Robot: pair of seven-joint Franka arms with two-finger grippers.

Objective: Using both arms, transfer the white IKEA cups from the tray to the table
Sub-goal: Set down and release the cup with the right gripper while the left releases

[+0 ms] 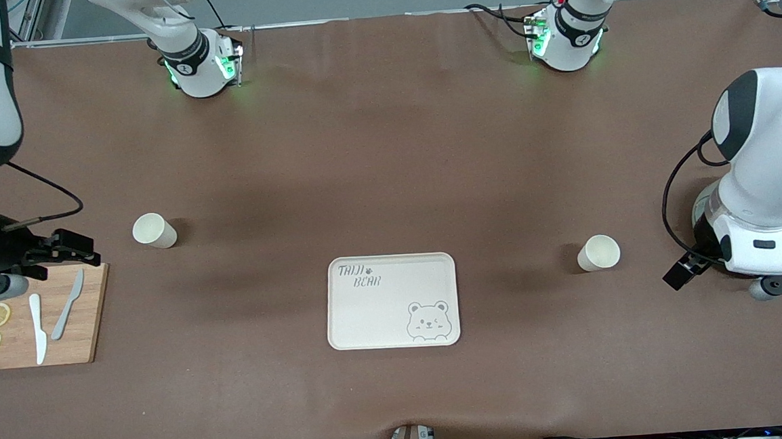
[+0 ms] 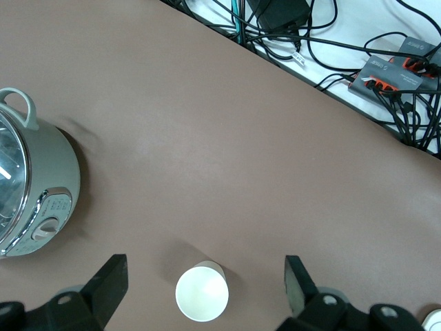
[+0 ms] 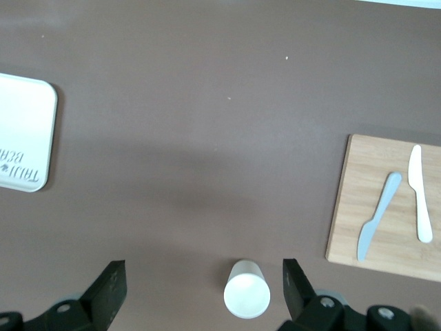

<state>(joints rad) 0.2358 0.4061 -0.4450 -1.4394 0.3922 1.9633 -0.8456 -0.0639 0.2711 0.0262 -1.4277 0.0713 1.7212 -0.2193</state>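
Note:
Two cream-white cups stand upright on the brown table. One cup (image 1: 154,230) is toward the right arm's end; it shows in the right wrist view (image 3: 247,289). The other cup (image 1: 598,253) is toward the left arm's end; it shows in the left wrist view (image 2: 201,294). My right gripper (image 1: 80,250) hangs open and empty beside the first cup, above the table (image 3: 203,272). My left gripper (image 1: 685,271) hangs open and empty beside the second cup (image 2: 203,269). Neither gripper touches a cup.
A cream bear tray (image 1: 393,301) lies mid-table between the cups, nearer the front camera. A wooden board (image 1: 65,327) with two knives and lemon slices lies at the right arm's end. A grey-green pot (image 2: 34,186) stands under the left arm.

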